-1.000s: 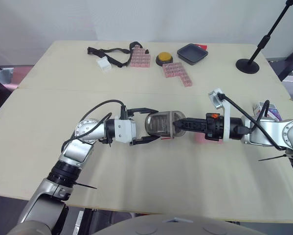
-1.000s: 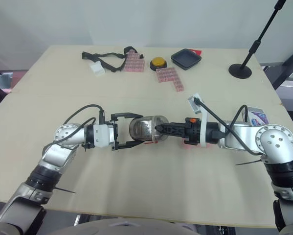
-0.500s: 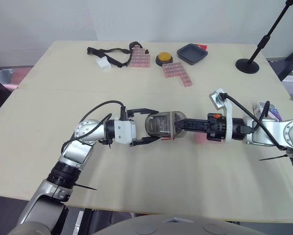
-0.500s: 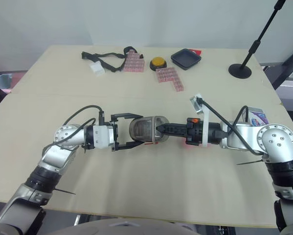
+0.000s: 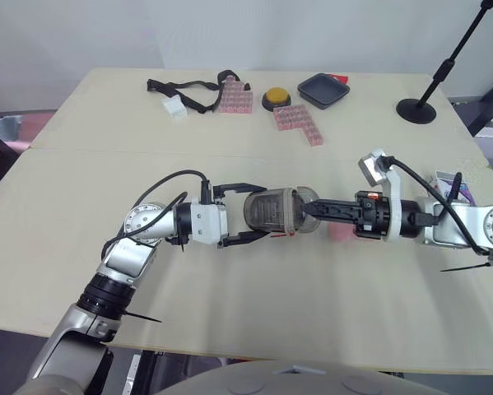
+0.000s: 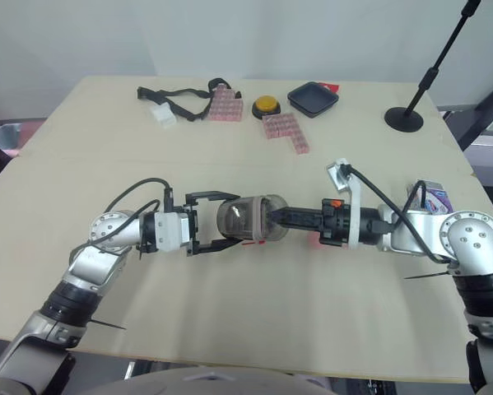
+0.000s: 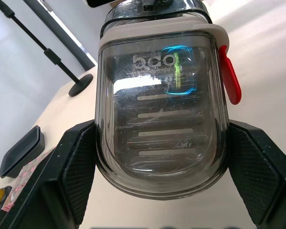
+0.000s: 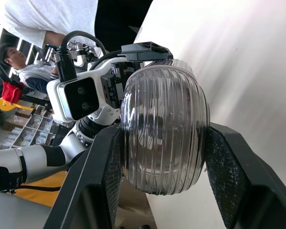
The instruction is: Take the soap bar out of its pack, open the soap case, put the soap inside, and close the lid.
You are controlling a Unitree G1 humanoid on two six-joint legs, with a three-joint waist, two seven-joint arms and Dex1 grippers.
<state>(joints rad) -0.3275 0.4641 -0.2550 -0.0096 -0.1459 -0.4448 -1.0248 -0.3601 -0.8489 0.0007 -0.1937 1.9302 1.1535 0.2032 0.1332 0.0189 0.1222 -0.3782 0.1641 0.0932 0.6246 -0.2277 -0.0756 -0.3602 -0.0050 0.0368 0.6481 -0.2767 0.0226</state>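
Right tool (image 5: 305, 211) has drawn back slightly, still gripping the soap case (image 5: 276, 209) that left tool (image 5: 264, 211) clamps.

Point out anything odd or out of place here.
Nothing spilled or broken. The soap case lies on its side, gripped between the left hand and the right hand. It looks empty; a pink block, probably the soap, sits on the table by the right hand.

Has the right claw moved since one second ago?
Yes. The right claw has drawn back slightly to the robot's right, farther from the yellow button, holding the soap case.
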